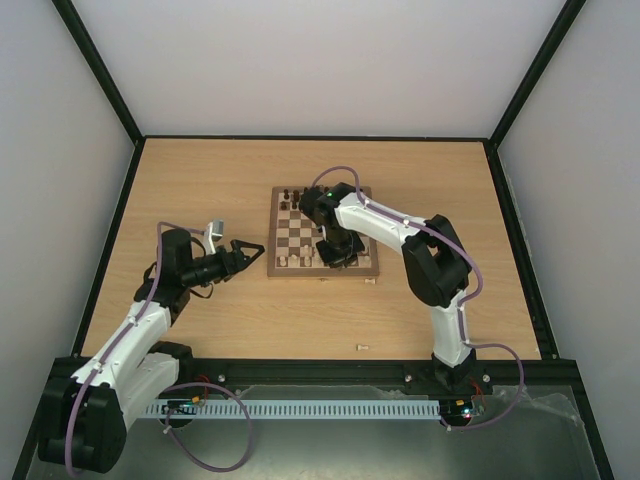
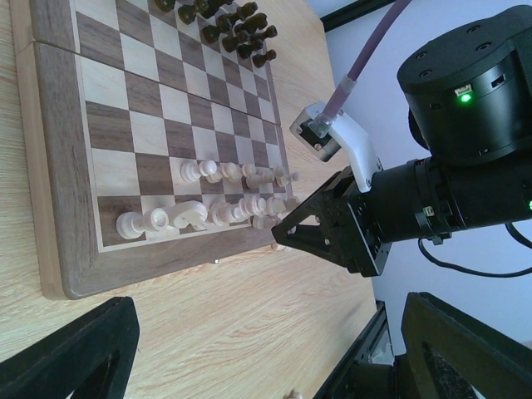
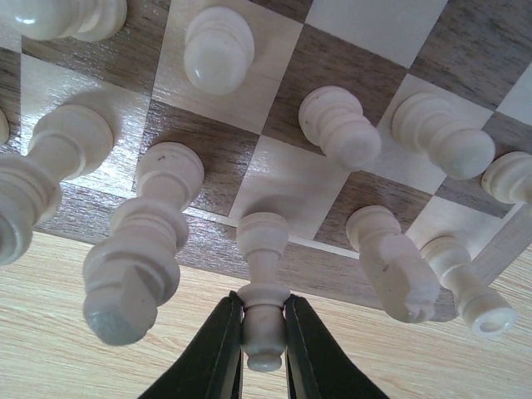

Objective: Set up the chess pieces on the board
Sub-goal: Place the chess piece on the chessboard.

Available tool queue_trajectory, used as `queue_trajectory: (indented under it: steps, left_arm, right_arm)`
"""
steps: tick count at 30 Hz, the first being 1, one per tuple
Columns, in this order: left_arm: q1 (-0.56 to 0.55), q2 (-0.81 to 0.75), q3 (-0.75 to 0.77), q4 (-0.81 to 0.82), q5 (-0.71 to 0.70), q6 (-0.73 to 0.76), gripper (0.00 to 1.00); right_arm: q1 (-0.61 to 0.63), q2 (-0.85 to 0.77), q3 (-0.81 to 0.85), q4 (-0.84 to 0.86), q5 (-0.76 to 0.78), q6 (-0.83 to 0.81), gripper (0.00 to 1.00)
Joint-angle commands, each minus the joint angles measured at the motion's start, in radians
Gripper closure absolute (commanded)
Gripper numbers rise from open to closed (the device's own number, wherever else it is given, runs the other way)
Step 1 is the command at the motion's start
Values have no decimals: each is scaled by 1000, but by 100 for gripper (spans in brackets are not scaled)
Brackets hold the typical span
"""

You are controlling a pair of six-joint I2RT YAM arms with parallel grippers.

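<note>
This looks like a robot lab test cell. Plain white panels point(image 1: 320, 60) close in the left, right and far sides, held by black frame posts point(image 1: 100, 70). A wooden worktop point(image 1: 200, 180) forms the floor. The left arm point(image 1: 130, 335) and the right arm point(image 1: 440, 270) are bolted to a black rail point(image 1: 320, 372) at the near edge. Purple cables point(image 1: 248, 425) and a slotted cable duct point(image 1: 320, 409) run just in front of it.

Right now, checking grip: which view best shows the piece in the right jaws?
Right wrist: the held piece close-up, pinched between the jaws. Top external hides it under the right arm; left wrist cannot resolve it.
</note>
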Motion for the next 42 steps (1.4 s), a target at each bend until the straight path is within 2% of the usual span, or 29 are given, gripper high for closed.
queue_trajectory:
  steps: [1,8,22,31,42]
  left_arm:
    - [7,5,-7,-7,22,13,10]
    - [14,5,-7,-10,27,18,10]
    - [22,11,-7,-5,31,21,10]
    - [28,6,-10,-10,30,24,10]
    - [30,-3,-10,-18,32,24,10]
  right_arm:
    - [-8,20,-13,-27,13,-15,85]
    - [-11,28,-3,-28,21,-15,81]
    - [-11,36,26,-27,35,-18,80]
    - [-22,37,66,-13,73,-13,84]
    - [-23,25,39,5,52,-11,83]
